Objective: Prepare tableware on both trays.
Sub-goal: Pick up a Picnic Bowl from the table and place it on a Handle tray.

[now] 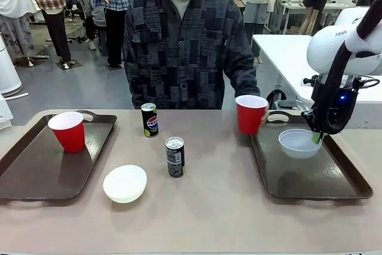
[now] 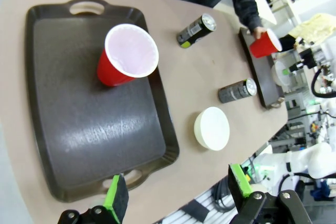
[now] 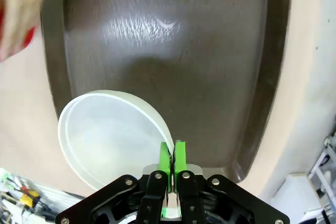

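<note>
Tableware part laid out, one bowl in a clenched grip

Front view takes in both trays: the left tray [image 1: 36, 174] at lower left and the right tray [image 1: 334, 186] at lower right. Each has its long axis running up the frame and a cut-out handle at the far end. The right wrist view makes plain the grip that the front view half hides.

The loose bowl [image 1: 125, 183] sits mouth-up on the table, just right of the left tray. The held bowl [image 1: 296, 143] is mouth-up over the right tray's far end. Whether it touches the tray floor I cannot tell.

One red cup [image 1: 67, 131] stands upright on the left tray. A person's hand [image 1: 264, 117] holds the second red cup [image 1: 250, 113] upright at the right tray's far left corner.

The Pepsi can [image 1: 150, 120] and the second can [image 1: 175, 157] stand on end between the trays, though the left wrist view slants them.

The right gripper [image 3: 172, 157] is clenched on the held bowl's rim. The left gripper [image 2: 177, 190] hovers short of the left tray's near end, its jaws spread wide and holding nothing.
</note>
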Motion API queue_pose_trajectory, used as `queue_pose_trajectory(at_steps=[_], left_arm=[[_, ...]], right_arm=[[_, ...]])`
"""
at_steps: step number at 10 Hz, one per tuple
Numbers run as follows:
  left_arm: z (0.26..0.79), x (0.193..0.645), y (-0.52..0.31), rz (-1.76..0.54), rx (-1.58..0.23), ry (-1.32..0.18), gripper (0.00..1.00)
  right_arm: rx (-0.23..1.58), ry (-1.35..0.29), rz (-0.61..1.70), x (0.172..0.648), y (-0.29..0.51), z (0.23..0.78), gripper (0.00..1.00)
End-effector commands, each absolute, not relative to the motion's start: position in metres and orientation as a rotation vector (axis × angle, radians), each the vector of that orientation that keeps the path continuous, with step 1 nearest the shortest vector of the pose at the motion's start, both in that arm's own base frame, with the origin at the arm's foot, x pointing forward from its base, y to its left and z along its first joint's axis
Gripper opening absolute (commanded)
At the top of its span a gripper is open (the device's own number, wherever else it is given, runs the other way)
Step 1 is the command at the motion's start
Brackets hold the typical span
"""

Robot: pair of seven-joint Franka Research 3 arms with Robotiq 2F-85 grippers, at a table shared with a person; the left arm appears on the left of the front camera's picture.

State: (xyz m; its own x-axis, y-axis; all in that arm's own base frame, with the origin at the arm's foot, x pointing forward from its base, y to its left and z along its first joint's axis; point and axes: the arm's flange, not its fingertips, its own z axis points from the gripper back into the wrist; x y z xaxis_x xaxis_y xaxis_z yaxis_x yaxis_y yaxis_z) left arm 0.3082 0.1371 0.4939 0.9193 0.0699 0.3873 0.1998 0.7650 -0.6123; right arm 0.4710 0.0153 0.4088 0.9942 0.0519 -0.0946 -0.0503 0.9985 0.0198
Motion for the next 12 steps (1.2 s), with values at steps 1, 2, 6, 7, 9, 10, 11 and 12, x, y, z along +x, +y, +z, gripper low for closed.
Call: queue_pose_trajectory(at_steps=[1,2,6,7,9,10,11,12], left_arm=[[0.496,0.308,0.137,-0.06,-0.716,-0.405,1.0],[0.496,0.308,0.137,-0.06,-0.716,-0.405,1.0],[0.496,0.308,0.137,-0.06,-0.716,-0.405,1.0],[0.496,0.308,0.137,-0.06,-0.716,-0.405,1.0],[0.496,0.308,0.137,-0.06,-0.716,-0.405,1.0],[0.496,0.308,0.137,-0.06,-0.716,-0.405,1.0],[0.496,0.308,0.137,-0.06,-0.716,-0.405,1.0],[0.496,0.308,0.137,-0.06,-0.716,-0.405,1.0]], right_arm=[[-0.045,0.079,0.198,0.384,0.027,0.443,0.04],[-0.101,0.048,0.249,0.338,0.028,0.462,0.04],[-0.111,0.139,0.219,0.336,0.017,0.452,0.04],[-0.108,0.144,0.223,0.338,0.019,0.45,0.04],[-0.106,0.15,0.225,0.34,0.021,0.449,0.04],[-0.082,0.136,0.24,0.343,0.022,0.449,0.04],[-0.045,0.066,0.225,0.354,0.024,0.448,0.04],[-0.014,0.034,0.206,0.372,0.024,0.442,0.04]])
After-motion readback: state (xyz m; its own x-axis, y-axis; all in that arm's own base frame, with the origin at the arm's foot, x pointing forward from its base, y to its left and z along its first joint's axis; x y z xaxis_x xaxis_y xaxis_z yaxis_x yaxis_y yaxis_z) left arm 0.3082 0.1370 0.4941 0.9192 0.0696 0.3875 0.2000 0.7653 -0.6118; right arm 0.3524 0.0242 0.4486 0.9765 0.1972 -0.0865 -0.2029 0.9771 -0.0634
